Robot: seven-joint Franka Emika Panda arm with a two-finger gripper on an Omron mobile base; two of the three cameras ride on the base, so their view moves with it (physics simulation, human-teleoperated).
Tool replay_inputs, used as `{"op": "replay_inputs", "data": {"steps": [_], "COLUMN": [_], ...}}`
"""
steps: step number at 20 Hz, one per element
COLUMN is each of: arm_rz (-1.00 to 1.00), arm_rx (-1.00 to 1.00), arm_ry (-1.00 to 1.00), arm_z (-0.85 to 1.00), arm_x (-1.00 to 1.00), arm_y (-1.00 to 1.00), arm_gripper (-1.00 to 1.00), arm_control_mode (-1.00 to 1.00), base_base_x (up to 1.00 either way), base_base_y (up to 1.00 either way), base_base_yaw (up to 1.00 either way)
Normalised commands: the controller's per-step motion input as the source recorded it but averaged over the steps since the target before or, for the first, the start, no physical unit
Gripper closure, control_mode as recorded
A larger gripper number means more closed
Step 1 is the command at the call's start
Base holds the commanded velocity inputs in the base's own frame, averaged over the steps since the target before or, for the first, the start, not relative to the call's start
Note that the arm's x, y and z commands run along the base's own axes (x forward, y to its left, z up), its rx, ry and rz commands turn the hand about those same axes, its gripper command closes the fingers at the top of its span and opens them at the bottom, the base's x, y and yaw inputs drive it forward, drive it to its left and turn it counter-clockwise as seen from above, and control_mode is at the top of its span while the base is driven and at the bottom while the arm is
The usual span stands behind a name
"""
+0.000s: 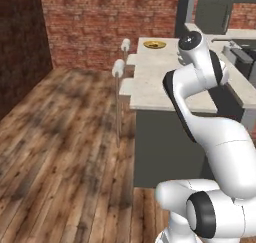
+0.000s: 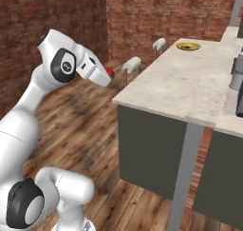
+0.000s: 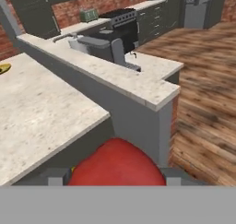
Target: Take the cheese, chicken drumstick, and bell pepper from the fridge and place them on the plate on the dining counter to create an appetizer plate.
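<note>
The bell pepper [image 3: 117,163] sits red and rounded between the gripper [image 3: 115,174] fingers, filling the low centre of the hand view; the jaws are closed on it, each finger pressed against a side. In the right base view the same pepper [image 2: 110,72] shows as a small red lump at the tip of the gripper [image 2: 105,78], held in the air near the left edge of the dining counter [image 2: 190,82], above the wooden floor [image 2: 90,130]. The plate [image 2: 188,46] lies at the far end of the counter, well apart from the pepper. Two stools [image 2: 132,64] stand along the counter's left side. A dark stove [image 3: 117,27] stands beyond the counter in the hand view.
</note>
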Motion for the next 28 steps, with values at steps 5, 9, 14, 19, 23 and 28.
{"op": "replay_inputs", "data": {"steps": [5, 9, 14, 19, 23, 28], "arm_rz": [0.00, 0.00, 0.00, 0.00, 0.00, 0.00], "arm_rx": [0.00, 0.00, 0.00, 0.00, 0.00, 0.00], "arm_ry": [0.00, 0.00, 0.00, 0.00, 0.00, 0.00], "arm_z": [0.00, 0.00, 0.00, 0.00, 0.00, 0.00], "arm_x": [0.00, 0.00, 0.00, 0.00, 0.00, 0.00], "arm_y": [0.00, 0.00, 0.00, 0.00, 0.00, 0.00], "arm_gripper": [1.00, 1.00, 1.00, 1.00, 1.00, 1.00], "arm_control_mode": [1.00, 1.00, 1.00, 1.00, 1.00, 1.00], "base_base_x": [0.33, 0.71, 1.00, 1.00, 1.00, 0.82], "base_base_y": [1.00, 1.00, 1.00, 0.94, 0.98, 1.00], "base_base_yaw": [-0.12, -0.23, -0.47, -0.69, -0.68, -0.55]}}
